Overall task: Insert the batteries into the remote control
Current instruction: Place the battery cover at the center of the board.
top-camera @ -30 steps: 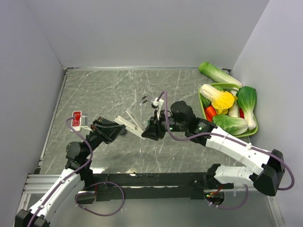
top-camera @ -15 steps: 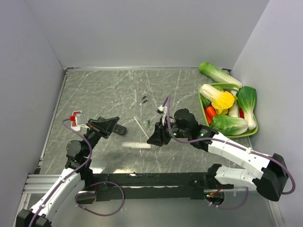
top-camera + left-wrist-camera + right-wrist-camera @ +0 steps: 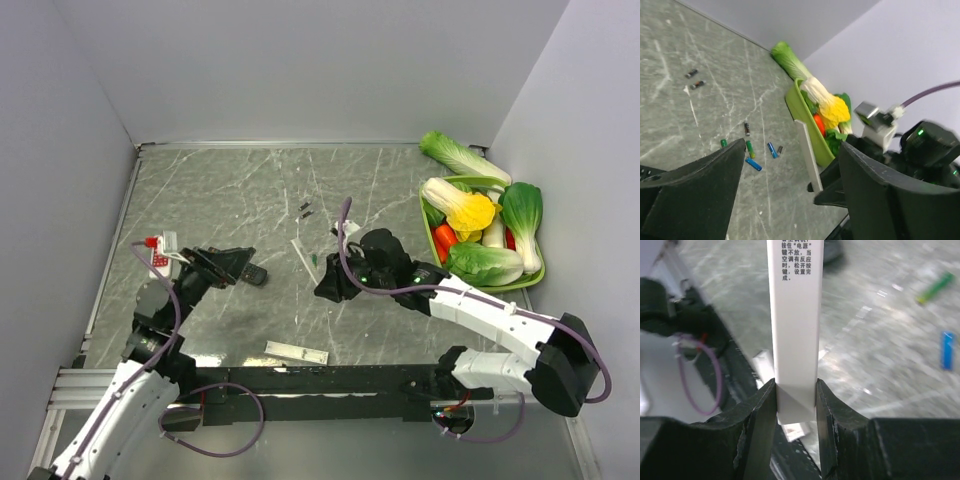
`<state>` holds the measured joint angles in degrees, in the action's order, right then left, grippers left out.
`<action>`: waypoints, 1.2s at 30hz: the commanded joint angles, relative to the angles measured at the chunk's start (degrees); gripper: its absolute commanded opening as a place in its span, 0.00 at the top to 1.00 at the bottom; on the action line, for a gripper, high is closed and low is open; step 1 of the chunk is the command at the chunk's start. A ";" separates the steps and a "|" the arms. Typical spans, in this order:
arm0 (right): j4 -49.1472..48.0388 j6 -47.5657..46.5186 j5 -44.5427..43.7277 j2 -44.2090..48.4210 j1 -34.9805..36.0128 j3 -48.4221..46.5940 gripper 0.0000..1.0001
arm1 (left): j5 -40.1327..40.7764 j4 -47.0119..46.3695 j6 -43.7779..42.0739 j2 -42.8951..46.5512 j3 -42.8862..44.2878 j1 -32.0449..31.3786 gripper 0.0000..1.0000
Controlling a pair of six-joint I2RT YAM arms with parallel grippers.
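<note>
Nearest your arms, a flat white piece (image 3: 297, 351) lay on the grey surface (image 3: 220, 190), close to the near edge. A bit further in, your left claw (image 3: 243, 265) was wide open, and nothing was between its two dark fingers (image 3: 695, 200). Your right claw (image 3: 796, 385) was near the middle of the surface. It was closed tight on the bottom end of the remote (image 3: 794, 315). The remote was long, thin and white, with small writing on it, and it stuck out past the fingertips.

Just beyond the remote, a little bunch of batteries (image 3: 750, 149) lay loose on the surface, some green, some blue and two dark. None of them touched the remote. Further back, two dark batteries (image 3: 698, 84) lay side by side, apart from the bunch. Far off on the right side, a green basket (image 3: 791, 102) held vegetables (image 3: 470, 208).
</note>
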<state>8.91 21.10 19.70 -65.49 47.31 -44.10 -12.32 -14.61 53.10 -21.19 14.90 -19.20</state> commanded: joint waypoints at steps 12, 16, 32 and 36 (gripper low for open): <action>25.62 4.39 -18.99 -9.89 -23.13 -3.01 0.89 | 9.85 39.47 -15.81 -9.30 28.25 0.22 0.01; 29.85 4.74 -25.49 -14.39 -23.93 -5.82 0.87 | 10.47 42.21 -20.84 -10.36 33.43 0.22 0.01; 33.19 0.52 -26.21 -26.17 -27.89 -9.69 0.59 | 18.64 36.58 -30.16 -3.95 26.59 0.30 0.01; 33.28 -0.18 -25.77 -24.16 -27.80 -9.17 0.43 | 19.43 36.58 -30.16 -2.63 26.15 0.39 0.01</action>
<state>40.42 21.89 -6.07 -90.89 19.70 -52.51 4.73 24.53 24.58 -25.43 40.82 -19.20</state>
